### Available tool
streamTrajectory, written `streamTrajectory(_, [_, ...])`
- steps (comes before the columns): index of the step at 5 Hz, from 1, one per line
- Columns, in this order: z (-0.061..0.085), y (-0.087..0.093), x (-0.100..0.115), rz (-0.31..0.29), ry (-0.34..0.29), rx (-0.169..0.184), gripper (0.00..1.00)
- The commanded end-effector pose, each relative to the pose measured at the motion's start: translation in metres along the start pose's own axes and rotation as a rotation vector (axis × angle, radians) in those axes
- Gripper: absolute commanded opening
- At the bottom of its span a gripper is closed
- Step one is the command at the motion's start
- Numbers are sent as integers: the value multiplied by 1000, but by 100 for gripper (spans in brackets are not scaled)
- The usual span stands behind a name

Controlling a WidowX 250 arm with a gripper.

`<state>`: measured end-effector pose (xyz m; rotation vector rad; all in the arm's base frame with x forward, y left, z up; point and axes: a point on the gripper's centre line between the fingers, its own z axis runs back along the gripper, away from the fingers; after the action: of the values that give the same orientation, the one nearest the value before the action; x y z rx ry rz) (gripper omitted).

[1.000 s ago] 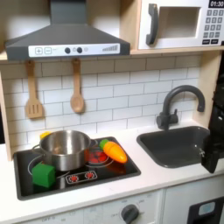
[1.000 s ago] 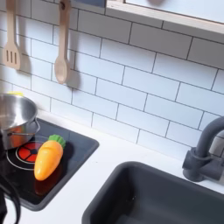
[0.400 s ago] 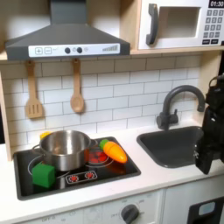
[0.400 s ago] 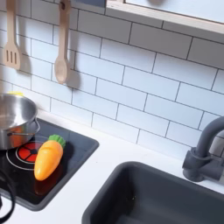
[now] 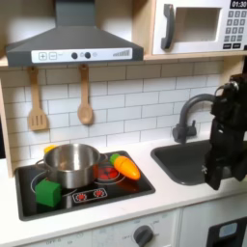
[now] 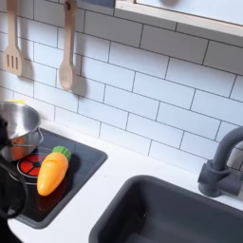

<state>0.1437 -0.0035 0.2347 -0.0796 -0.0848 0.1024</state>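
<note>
Orange plastic with a green top, the toy carrot (image 5: 125, 167) is the loose thing nearest the gripper (image 5: 212, 177). In the first exterior view it lies on the black cooktop (image 5: 137, 183), just to the right of the steel pot (image 5: 69, 164). In the second exterior view the carrot (image 6: 52, 172) rests at a slant over the red burner print, leafy end toward the tiled wall.

We judge it light, hollow and stiff, with a smooth skin that could slip. The thick middle of the body looks like the safest place to pinch, across its width; the tapered tip would likely squirt out of the pads.

In the first exterior view the black arm stands at the right, its links stacked nearly upright and its wrist pointing down. The gripper hangs above the dark sink (image 5: 177, 152), in front of the curved faucet (image 5: 188, 111), and is well apart from the carrot. The fingers are a dark blur against the basin, so we cannot tell how far the jaws are parted. We see nothing between them.

A green block (image 5: 48, 192) sits at the cooktop's front left corner.
</note>
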Motion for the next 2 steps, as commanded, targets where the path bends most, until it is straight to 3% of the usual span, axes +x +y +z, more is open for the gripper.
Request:
streamTrajectory(1, [-1,9,33,78,-11,-25,100])
streamTrajectory(2, [-3,23,51,152,-27,-35,100])
